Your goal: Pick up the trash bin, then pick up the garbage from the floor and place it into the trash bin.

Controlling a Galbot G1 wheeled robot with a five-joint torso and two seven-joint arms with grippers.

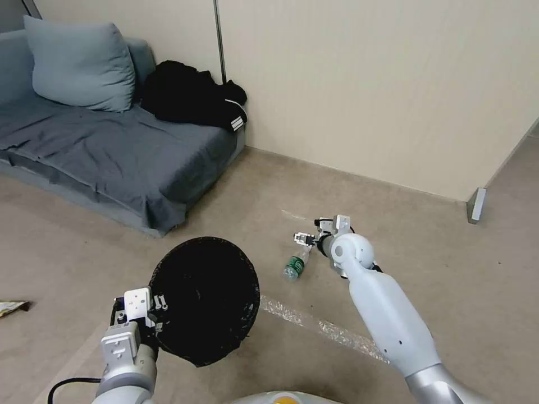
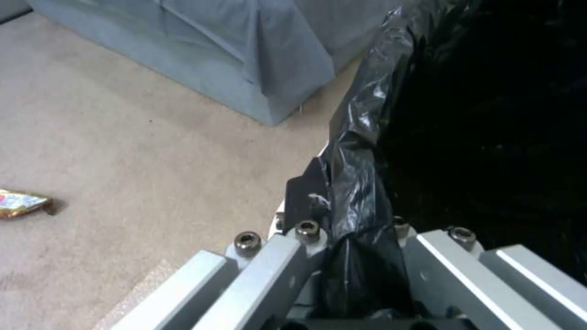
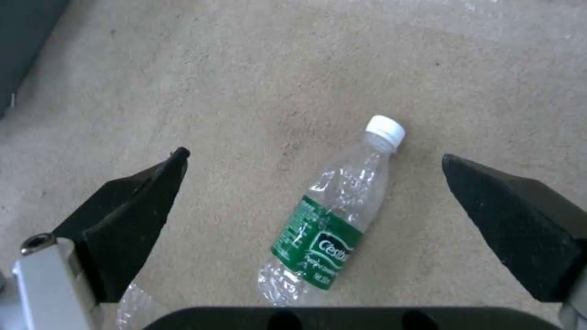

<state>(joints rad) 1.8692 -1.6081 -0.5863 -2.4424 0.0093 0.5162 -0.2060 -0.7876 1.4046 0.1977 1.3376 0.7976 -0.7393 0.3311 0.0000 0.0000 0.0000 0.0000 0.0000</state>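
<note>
Right gripper (image 3: 315, 165) hangs wide open above a clear plastic bottle (image 3: 333, 215) lying on its side on the beige carpet (image 1: 393, 219), its two black fingers (image 3: 135, 215) spread to either side of the bottle and not touching it. Seen from the right wrist, the bottle has a white cap and a green label and sits in the gap between the fingers. From the head camera, the right arm reaches forward from the near right, and the bottle (image 1: 296, 266) rests on the floor just to the near left of the gripper (image 1: 306, 238).

Left gripper (image 1: 147, 314), at the near left, is clamped onto the rim of the trash bin (image 1: 205, 297), whose glossy black liner fills the round opening facing the camera. The left wrist camera shows the crumpled black liner (image 2: 361, 174) pinched between the metal fingers (image 2: 293, 256).

One piece of garbage, a yellowish snack wrapper (image 1: 11, 307), lies on the carpet at the far left edge, well apart from the bin; it also shows in the left wrist view (image 2: 21, 203). Beyond, a grey sofa (image 1: 112, 157) stands against the wall with a blue-grey cushion (image 1: 78, 64) and a heap of black clothes (image 1: 191, 92) on it.
</note>
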